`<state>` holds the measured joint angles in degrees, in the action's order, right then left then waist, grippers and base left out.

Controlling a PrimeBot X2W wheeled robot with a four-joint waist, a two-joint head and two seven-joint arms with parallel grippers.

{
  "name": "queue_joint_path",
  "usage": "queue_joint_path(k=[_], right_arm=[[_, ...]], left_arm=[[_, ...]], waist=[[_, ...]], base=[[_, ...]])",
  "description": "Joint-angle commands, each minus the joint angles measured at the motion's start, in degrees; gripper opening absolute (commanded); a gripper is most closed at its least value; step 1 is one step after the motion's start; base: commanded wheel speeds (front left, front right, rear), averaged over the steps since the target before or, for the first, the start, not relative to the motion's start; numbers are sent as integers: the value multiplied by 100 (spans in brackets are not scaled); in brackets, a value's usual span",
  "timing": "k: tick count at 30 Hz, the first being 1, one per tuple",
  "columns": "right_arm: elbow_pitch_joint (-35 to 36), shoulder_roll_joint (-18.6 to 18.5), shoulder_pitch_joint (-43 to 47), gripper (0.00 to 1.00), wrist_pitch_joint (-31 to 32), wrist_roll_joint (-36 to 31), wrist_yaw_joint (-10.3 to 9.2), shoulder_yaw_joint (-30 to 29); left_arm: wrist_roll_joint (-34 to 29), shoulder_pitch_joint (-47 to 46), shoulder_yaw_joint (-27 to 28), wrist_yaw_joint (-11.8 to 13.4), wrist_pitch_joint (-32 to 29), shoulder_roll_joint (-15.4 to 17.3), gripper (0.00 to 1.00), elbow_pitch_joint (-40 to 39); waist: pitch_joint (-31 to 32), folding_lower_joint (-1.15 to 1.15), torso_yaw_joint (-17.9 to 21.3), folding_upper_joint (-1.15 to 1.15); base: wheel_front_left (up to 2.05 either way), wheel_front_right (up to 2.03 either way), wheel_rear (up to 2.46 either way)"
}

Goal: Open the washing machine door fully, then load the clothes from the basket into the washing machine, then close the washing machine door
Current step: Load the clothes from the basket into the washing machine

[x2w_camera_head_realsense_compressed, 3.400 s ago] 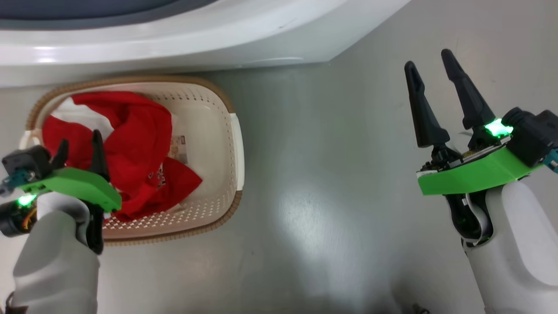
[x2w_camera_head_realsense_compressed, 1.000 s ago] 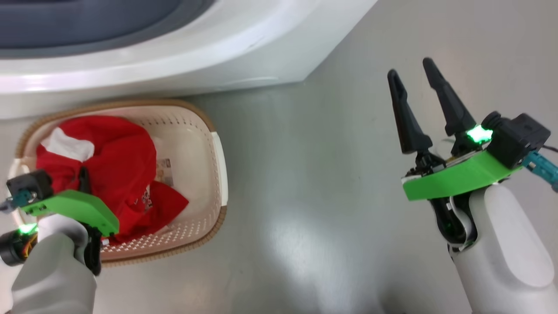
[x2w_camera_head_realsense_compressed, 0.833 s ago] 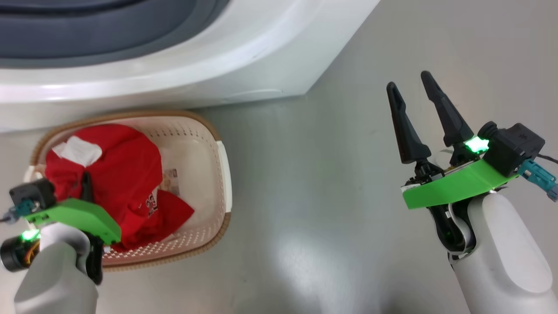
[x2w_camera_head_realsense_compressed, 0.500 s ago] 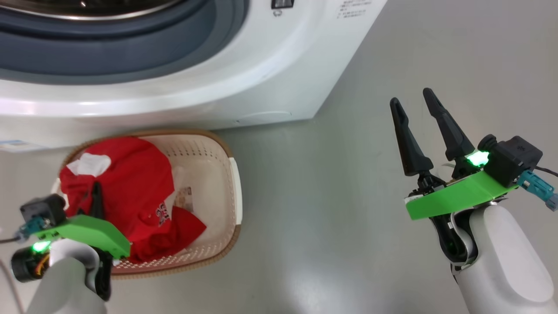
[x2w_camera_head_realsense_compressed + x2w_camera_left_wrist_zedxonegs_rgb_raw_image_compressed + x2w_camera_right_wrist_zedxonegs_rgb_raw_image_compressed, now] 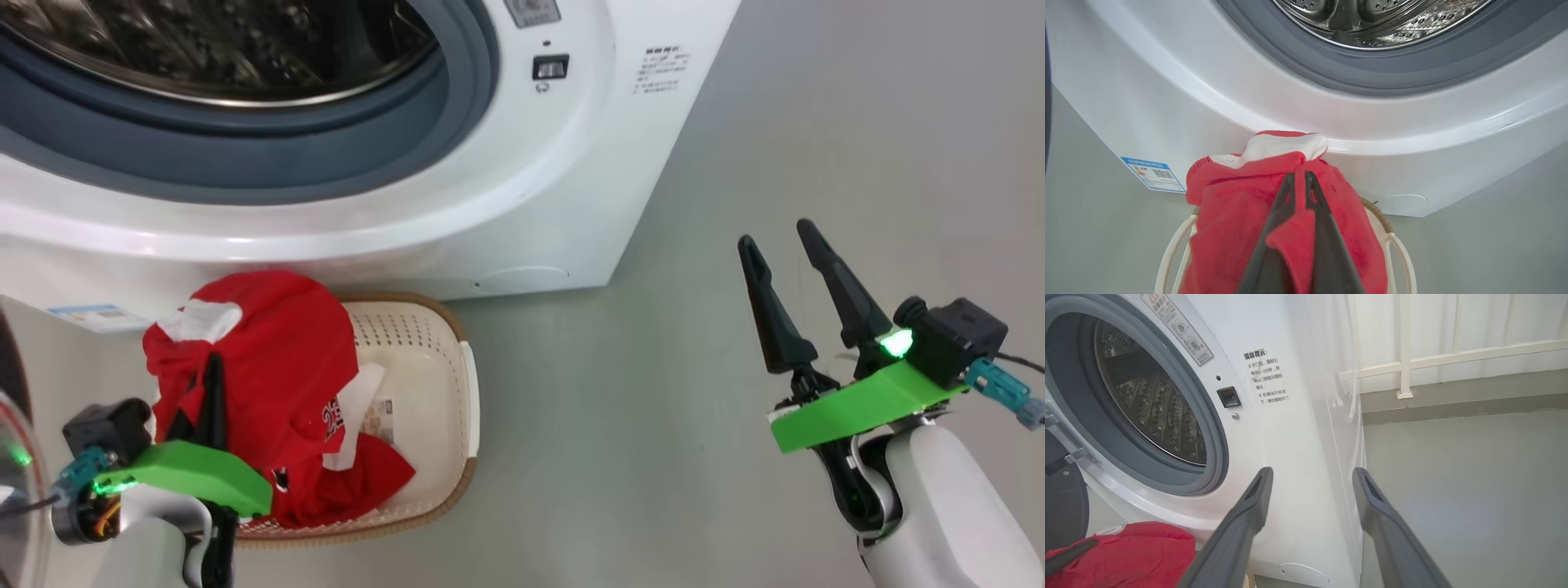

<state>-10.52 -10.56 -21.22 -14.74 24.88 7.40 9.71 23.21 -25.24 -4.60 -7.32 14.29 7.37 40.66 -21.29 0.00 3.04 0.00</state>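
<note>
At the left, your left tool (image 5: 212, 367) pinches the red clothes (image 5: 277, 359), which bunch up above the basket (image 5: 408, 343) with their lower folds inside it. The basket sits on the floor (image 5: 653, 408) just before the washing machine (image 5: 490, 204), under its open drum. At the right, your right tool (image 5: 775, 234) hangs over the floor, fingers spread wide.

The head view looks steeply down from above and behind the left gripper (image 5: 214, 359) and the right gripper (image 5: 774, 233), onto the washing machine (image 5: 571, 163) front ahead of them. Each wrist view sits close behind its own gripper, facing that front: the left low and near, the right farther back, beside the machine's corner. All 3 share the drum (image 5: 204, 49) rim and the clothes (image 5: 269, 367).
</note>
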Motion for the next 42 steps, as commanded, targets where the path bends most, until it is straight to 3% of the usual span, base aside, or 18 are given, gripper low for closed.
queue_joint_path(k=[1, 24, 42], right_arm=[[105, -25, 157, 100, -26, 47, 9, 89], [-34, -233, 852, 100, -26, 133, 9, 97], [28, -278, 972, 100, -26, 127, 9, 15]], left_arm=[[46, 150, 119, -16, 71, 195, 0, -258], [113, 1606, 112, -16, 71, -46, 0, -2706], [82, 1958, -6, 105, 51, -148, 0, -3438]], waist=[[191, 0, -88, 0], [1348, 0, -183, 0], [1480, 0, -176, 0]], base=[[0, 0, 0], [0, 0, 0], [0, 0, 0]])
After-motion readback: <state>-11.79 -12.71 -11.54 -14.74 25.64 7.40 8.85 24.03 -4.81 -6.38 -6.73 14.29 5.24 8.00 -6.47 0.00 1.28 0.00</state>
